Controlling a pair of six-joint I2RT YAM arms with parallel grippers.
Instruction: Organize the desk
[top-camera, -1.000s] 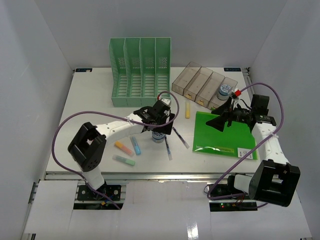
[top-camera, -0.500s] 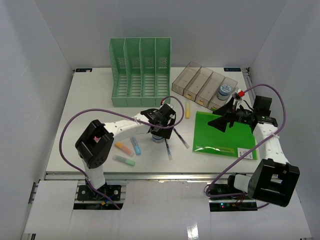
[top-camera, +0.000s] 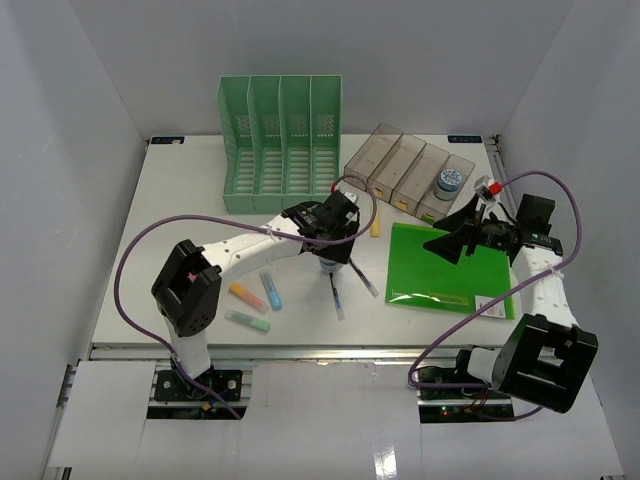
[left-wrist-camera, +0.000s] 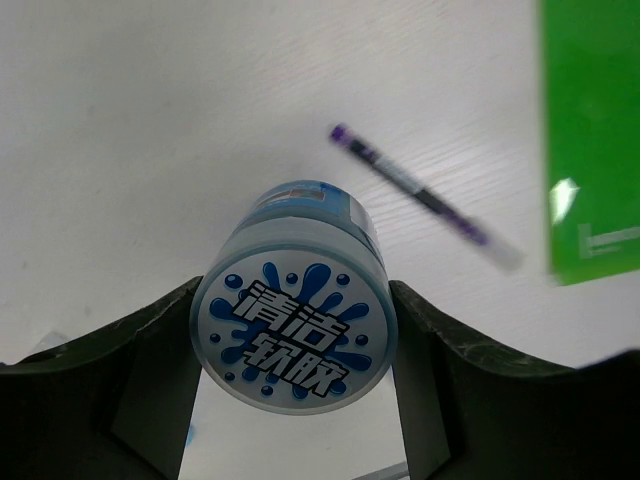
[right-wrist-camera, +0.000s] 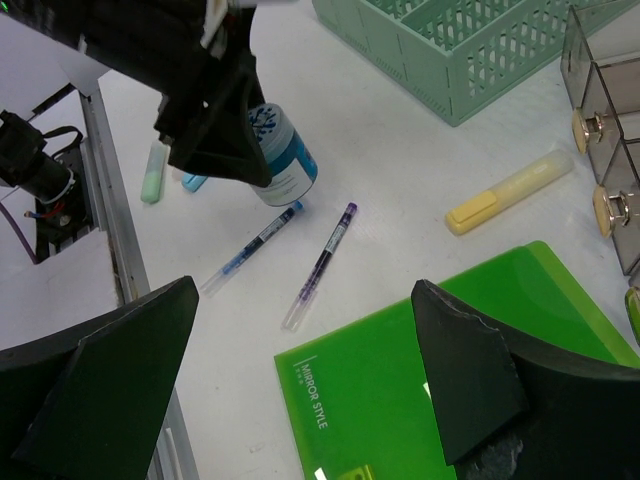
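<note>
Filling the middle of the top view, ahead of both arm bases: the desk (top-camera: 180, 200), flat, matte white, rectangular, edged with thin metal rail, long axis laid from 9 to 3 o'clock.

At 11 o'clock on it, a file rack (top-camera: 280, 140) of pale green slotted plastic, four upright bays open at the top. At 1 o'clock, a slanted row of smoky clear drawer boxes (top-camera: 405, 165) with round knobs, contents hidden. At the row's 3 o'clock end, a small lidded jar (top-camera: 450, 182); inside the last box or just beside it, cannot tell. At 4 o'clock, a glossy green folder (top-camera: 445, 275), lying flat.

Near the centre, pinched in the left gripper (top-camera: 332, 248): a round blue jar (left-wrist-camera: 293, 340), translucent wall, printed lid, tilted, pads touching the lid rim on both sides.

Just beside it toward 5 o'clock, a slim purple pen (right-wrist-camera: 320, 250) and a blue pen (right-wrist-camera: 255, 245), apart. Toward 1 o'clock, a yellow highlighter (right-wrist-camera: 510, 190).

At 8 o'clock, three stubby markers: orange marker (top-camera: 244, 296), blue marker (top-camera: 271, 290), pale green marker (top-camera: 247, 321).

Over the folder's 12 o'clock edge, the right gripper (top-camera: 447, 232), spread wide, gripping nothing.
</note>
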